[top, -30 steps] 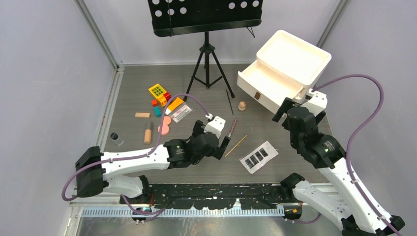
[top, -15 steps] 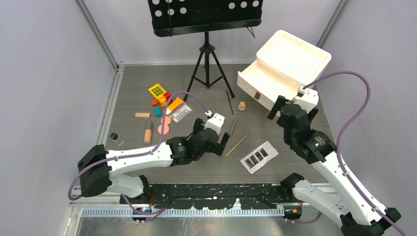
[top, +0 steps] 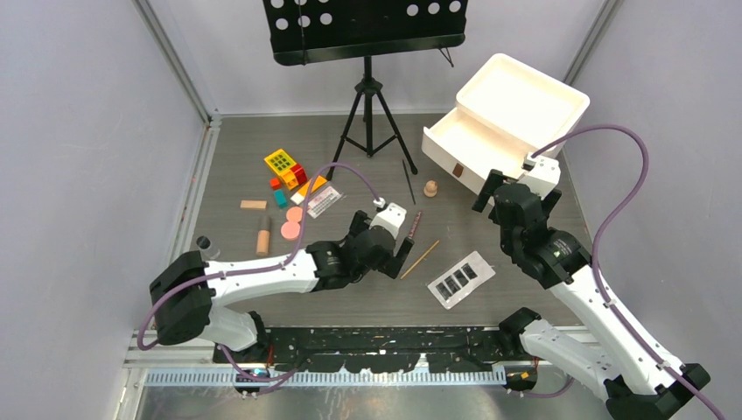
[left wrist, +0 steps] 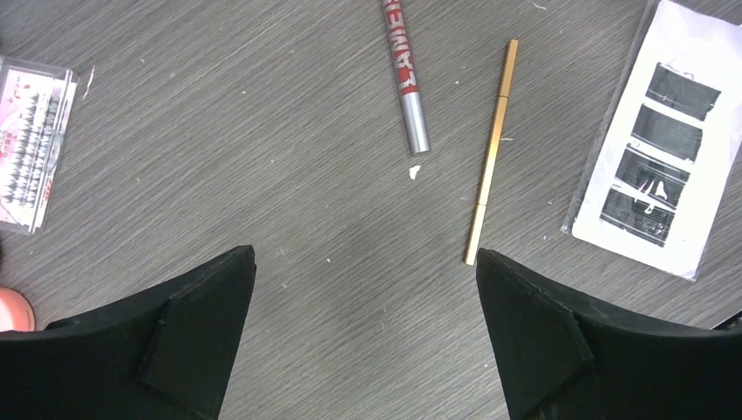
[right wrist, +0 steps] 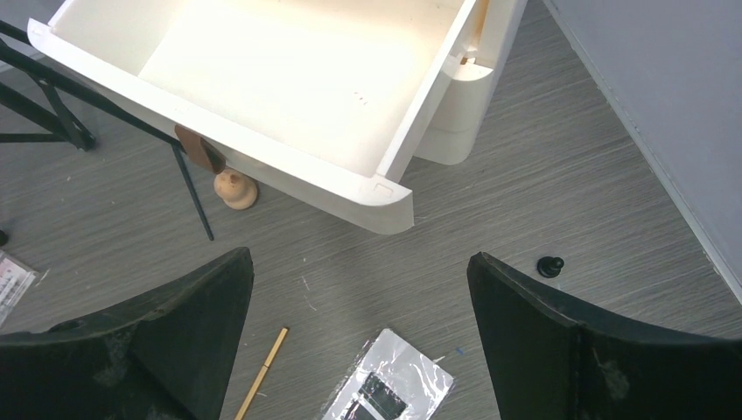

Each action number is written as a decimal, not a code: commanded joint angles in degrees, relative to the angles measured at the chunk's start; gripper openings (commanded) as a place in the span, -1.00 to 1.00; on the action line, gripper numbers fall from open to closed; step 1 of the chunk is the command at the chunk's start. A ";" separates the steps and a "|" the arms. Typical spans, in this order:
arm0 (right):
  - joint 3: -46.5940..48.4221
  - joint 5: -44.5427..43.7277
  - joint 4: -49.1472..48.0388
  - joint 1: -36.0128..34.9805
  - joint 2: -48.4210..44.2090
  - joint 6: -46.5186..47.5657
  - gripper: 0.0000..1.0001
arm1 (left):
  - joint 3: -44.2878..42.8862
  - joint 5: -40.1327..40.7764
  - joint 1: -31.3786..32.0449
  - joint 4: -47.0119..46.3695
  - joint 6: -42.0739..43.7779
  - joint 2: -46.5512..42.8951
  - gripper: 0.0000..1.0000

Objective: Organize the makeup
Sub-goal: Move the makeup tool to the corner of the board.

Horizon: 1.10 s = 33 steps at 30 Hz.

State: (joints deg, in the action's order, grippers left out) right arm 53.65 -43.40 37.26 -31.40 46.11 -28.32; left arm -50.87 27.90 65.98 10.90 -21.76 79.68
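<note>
The makeup lies scattered on the grey table. A red-and-silver pencil [left wrist: 404,74] and a gold pencil [left wrist: 490,149] lie just ahead of my open left gripper [left wrist: 366,258], its right finger close to the gold pencil's near end. The white palette with dark squares [top: 460,279] lies to their right. A pink round compact [top: 290,229], tan tube [top: 263,234], clear black-capped bottle [top: 207,247] and clear lash box [top: 322,202] sit left. A thin black brush [top: 409,181] lies near the drawer. My right gripper [right wrist: 359,262] hangs open and empty near the drawer front.
The white drawer box [top: 507,122] stands at the back right, its top drawer [right wrist: 289,79] pulled out and empty. A music stand tripod [top: 368,114] stands at the back centre. Toy blocks [top: 284,166] cluster left of it. A small tan knob-shaped piece [right wrist: 234,188] sits by the drawer front.
My left arm has reached a little further right toward the pencils, uncovering the pink compact. The right arm has drifted left and back toward the drawer. Both grippers stay open.
</note>
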 commanded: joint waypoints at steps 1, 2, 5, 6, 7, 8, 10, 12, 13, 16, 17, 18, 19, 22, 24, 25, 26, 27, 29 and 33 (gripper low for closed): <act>0.05 -1.30 -2.80 -0.24 -0.75 0.33 0.92 | -2.97 -0.87 -0.15 -3.24 0.93 0.55 0.99; 0.05 -1.22 -2.80 -0.23 -0.89 0.34 0.92 | -3.12 -1.10 -0.15 -3.25 0.93 0.65 0.99; -0.08 -1.21 -2.65 -0.17 -1.31 0.37 0.91 | -3.42 -1.71 -0.16 -3.11 0.93 0.83 0.99; 0.03 -1.11 -2.37 -0.21 -1.41 0.32 0.91 | -3.51 -1.94 -0.15 -3.01 0.93 0.93 0.99; 0.24 -1.18 -1.85 -0.16 -1.60 0.17 0.91 | -3.67 -2.30 -0.19 -2.80 0.93 0.92 1.00; 0.53 -1.33 -1.23 -0.21 -1.75 -0.07 0.91 | -3.92 -2.62 -0.19 -2.50 0.88 0.96 0.99; 1.19 -1.84 0.54 -0.23 -2.12 -0.59 0.90 | -4.41 -2.87 -0.15 -1.95 0.80 1.08 0.99; 2.39 -2.37 2.33 -0.23 -2.25 -1.05 0.91 | -5.23 -3.15 -0.19 -1.34 0.78 1.37 0.99; 3.10 -2.30 3.32 -0.20 -2.14 -1.24 0.91 | -5.81 -3.26 -0.15 -0.99 0.76 1.57 0.99; 5.14 -2.13 6.77 -0.17 -1.87 -2.61 0.90 | -7.78 -4.12 -0.15 0.44 0.51 2.64 0.99; 5.61 -1.95 7.79 -0.19 -1.89 -3.09 0.90 | -8.48 -4.97 -0.15 0.78 0.43 3.36 0.99; 6.05 -1.60 8.76 -0.16 -1.90 -3.48 0.90 | -9.06 -6.02 -0.18 0.87 0.36 3.92 0.99; 6.48 -1.20 9.61 -0.23 -1.90 -3.67 0.90 | -9.68 -7.20 -0.18 1.02 0.10 4.58 0.99; 8.23 0.29 12.77 -0.19 -1.57 -4.62 0.90 | -11.76 -10.98 -0.17 1.24 -1.47 7.00 1.00; 9.16 1.32 14.34 -0.24 -1.74 -5.19 0.89 | -12.75 -14.61 -0.02 1.19 -2.28 8.47 0.96; 9.33 1.83 14.86 -0.21 -2.03 -5.47 0.89 | -13.02 -16.18 0.13 0.66 -2.66 9.07 0.92; 9.37 2.28 15.03 -0.16 -2.45 -5.52 0.88 | -13.02 -17.47 0.45 -0.16 -2.75 9.80 0.90; 9.41 2.73 15.16 -0.17 -2.89 -5.52 0.88 | -13.05 -18.43 0.81 -1.00 -2.76 10.48 0.89; 9.46 3.40 15.60 -0.21 -3.71 -5.64 0.88 | -13.53 -18.97 1.86 -2.25 -2.17 12.35 0.89; 9.71 4.67 16.42 -0.20 -4.97 -6.01 0.87 | -16.92 -18.90 5.14 -1.08 0.69 18.46 0.82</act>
State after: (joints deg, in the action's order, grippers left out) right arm 60.86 -39.88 52.58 -31.40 42.65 -32.80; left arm -63.46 11.60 68.03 11.77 -23.38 93.62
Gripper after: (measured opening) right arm 0.939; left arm 0.931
